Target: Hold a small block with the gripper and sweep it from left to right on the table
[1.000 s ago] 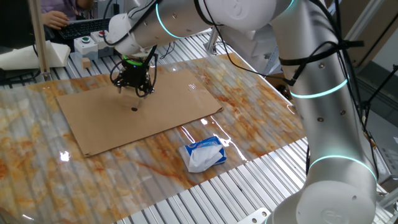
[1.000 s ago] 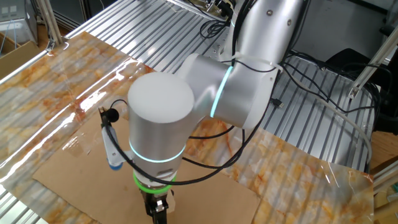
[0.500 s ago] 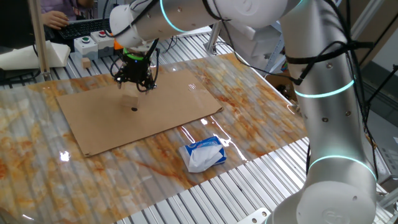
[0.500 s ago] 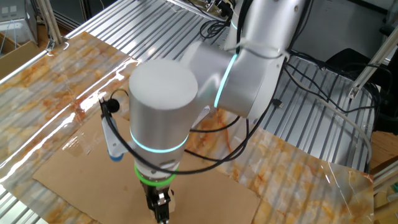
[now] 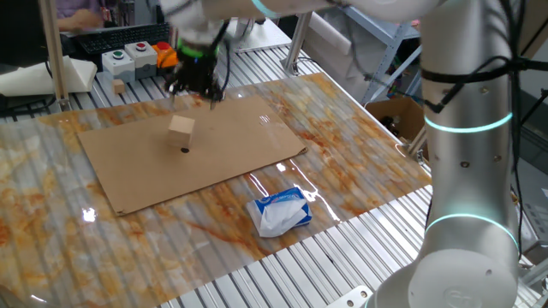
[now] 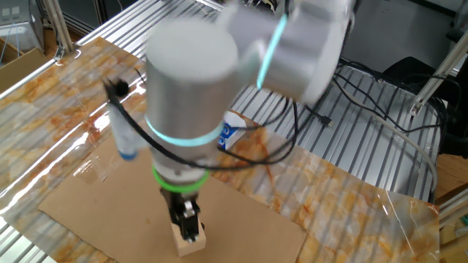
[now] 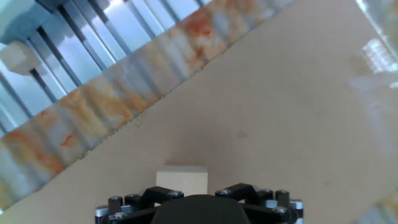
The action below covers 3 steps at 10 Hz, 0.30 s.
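We are judging the small block (image 5: 181,129) light, rigid and smooth-faced, best pinched across two opposite flat sides, while the gripper (image 5: 195,81) is hanging above it, jaws released.

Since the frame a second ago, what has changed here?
The gripper has risen off the cardboard sheet with open jaws, leaving the small block uncovered beside the dark dot. The sheet, the dot and the white-and-blue packet stayed put.
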{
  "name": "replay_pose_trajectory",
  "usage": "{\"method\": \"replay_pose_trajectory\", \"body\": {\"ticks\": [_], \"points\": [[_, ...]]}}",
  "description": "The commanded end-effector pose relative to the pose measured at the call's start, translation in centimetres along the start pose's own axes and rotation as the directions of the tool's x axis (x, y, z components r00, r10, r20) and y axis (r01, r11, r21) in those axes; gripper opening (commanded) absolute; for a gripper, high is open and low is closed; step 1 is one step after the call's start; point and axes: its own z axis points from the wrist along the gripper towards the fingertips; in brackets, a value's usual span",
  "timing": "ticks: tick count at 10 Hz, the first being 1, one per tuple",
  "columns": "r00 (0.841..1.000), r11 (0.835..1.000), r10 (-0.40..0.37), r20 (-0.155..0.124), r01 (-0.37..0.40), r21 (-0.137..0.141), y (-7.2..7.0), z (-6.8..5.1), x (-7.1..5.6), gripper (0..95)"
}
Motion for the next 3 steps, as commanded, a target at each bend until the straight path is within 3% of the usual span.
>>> {"method": "replay_pose_trajectory", "body": {"ticks": [1,3], "points": [[1.000,1.000,0.016,-0.003,-0.016,-0.020,-0.70,-1.68,-0.61,76.0],[0.999,0.999,0.041,-0.007,-0.042,-0.024,-1.23,-2.24,-0.73,76.0]]}}
